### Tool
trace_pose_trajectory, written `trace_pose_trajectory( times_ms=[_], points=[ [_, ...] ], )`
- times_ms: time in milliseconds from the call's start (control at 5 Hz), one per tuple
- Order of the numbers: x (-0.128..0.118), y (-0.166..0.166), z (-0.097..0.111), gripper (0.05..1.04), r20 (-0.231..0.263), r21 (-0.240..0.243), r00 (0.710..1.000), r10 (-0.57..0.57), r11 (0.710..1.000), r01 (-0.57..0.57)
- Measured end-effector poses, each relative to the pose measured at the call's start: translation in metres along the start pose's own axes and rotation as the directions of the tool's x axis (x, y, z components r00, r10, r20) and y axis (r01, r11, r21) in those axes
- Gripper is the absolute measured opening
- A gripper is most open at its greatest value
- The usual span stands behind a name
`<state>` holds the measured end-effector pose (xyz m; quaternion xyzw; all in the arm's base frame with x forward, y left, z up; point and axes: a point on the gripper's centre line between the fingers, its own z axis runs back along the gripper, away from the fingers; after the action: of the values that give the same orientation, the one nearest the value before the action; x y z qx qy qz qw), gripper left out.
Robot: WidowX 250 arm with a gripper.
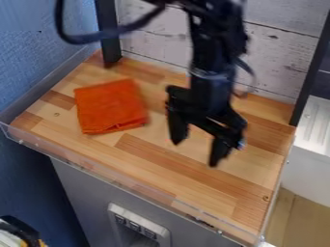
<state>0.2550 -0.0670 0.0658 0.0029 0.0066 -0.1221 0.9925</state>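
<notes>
The black gripper [195, 153] hangs over the middle of the wooden work surface, its two fingers spread apart with nothing between them. To its left, an orange cloth [111, 107] lies folded into a rough square on the wood. A gap of bare wood separates the cloth from the gripper's left finger. The arm comes down from the top edge, with a black cable looping off to the left.
A low clear rim [122, 182] runs along the front of the wooden surface [187, 185]. Dark upright posts stand at the back left and the right, before a whitewashed plank wall [277, 62]. A blue wall [38, 53] borders the left side.
</notes>
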Motion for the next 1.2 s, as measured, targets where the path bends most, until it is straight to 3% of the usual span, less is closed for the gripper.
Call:
trace_pose_trajectory(
  times_ms=[400,1000,1200],
  points=[
    [-0.006,-0.033,-0.009,0.999,0.022,0.011,0.987,-0.162,0.987,0.162],
    [0.0,-0.041,-0.008,0.999,0.057,-0.005,0.949,-0.311,0.95,0.312],
    [0.004,-0.043,-0.01,0.999,0.047,-0.014,0.938,-0.343,0.939,0.344]
  ],
)
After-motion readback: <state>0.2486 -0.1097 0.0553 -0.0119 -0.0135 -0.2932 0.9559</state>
